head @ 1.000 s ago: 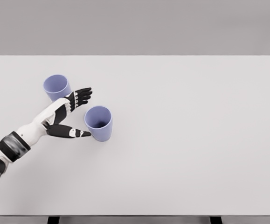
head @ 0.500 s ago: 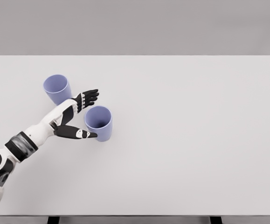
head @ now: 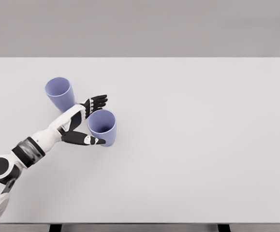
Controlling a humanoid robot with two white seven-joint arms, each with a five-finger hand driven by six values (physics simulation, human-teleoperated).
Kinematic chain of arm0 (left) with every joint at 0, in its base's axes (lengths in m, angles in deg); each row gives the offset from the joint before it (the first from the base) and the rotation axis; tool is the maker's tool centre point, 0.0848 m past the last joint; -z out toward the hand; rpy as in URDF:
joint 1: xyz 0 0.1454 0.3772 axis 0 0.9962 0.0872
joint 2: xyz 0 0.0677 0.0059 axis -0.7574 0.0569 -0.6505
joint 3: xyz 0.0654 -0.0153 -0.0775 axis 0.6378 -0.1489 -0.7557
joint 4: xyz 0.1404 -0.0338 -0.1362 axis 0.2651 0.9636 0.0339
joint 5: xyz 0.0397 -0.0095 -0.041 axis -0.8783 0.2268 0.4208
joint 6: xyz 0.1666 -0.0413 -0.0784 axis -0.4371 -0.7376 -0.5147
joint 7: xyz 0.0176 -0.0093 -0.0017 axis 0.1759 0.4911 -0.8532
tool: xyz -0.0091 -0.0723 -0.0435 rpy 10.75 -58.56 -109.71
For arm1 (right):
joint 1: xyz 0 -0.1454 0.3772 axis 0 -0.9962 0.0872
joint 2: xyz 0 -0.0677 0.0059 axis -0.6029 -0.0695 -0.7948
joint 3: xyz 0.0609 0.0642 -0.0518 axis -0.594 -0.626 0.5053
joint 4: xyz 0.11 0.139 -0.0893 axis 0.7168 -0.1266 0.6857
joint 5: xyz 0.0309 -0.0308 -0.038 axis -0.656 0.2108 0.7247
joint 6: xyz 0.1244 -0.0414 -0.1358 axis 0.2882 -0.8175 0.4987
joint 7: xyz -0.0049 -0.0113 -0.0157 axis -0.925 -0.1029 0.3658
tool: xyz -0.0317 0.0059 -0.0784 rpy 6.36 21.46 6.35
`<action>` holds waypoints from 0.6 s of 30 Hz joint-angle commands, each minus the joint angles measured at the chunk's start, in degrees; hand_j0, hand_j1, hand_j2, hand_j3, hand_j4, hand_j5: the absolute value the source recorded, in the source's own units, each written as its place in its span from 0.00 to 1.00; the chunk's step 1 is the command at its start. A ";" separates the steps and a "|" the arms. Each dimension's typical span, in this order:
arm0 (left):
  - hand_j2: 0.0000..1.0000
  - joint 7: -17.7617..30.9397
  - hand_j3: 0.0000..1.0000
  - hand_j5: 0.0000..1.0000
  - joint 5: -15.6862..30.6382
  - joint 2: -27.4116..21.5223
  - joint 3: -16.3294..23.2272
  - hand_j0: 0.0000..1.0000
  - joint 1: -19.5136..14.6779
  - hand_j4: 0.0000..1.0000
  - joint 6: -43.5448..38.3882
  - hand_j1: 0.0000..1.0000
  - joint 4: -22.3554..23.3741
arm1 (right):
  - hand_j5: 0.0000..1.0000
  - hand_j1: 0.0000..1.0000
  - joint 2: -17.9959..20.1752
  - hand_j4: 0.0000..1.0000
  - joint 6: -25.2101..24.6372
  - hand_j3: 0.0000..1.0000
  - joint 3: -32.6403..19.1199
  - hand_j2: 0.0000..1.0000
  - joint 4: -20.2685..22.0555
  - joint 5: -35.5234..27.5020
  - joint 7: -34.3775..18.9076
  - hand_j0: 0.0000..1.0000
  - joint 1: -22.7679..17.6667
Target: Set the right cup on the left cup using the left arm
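We are cradling the right lilac plastic cup [head: 102, 127] with our spread left hand [head: 84, 122], judging it light, rigid, slippery; grip mid-wall.

This is not a real room. It is a computer-made test place for a robot. A big, plain white table [head: 188, 145] fills most of the view, with a flat gray wall [head: 140, 26] behind it at 12 o'clock. Everything looks smooth and clean, like a drawing. Two dark table legs [head: 55, 227] peek out at 6 o'clock.
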 commanded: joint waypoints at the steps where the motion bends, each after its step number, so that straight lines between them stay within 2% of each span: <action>1: 1.00 0.00 1.00 1.00 0.20 0.23 0.15 1.00 0.00 1.00 0.00 1.00 0.22 | 1.00 1.00 0.01 1.00 0.00 1.00 0.00 1.00 -0.01 0.00 0.00 1.00 0.00; 6: 1.00 0.00 1.00 1.00 -0.24 0.84 0.68 1.00 -1.23 1.00 0.00 1.00 1.54 | 1.00 1.00 0.01 1.00 0.00 1.00 0.00 1.00 -0.01 0.00 0.00 1.00 0.00; 18: 1.00 0.00 1.00 1.00 -0.24 1.46 0.94 1.00 -1.41 1.00 0.00 1.00 2.41 | 1.00 1.00 0.01 1.00 0.00 1.00 0.00 1.00 -0.01 0.00 0.00 1.00 0.00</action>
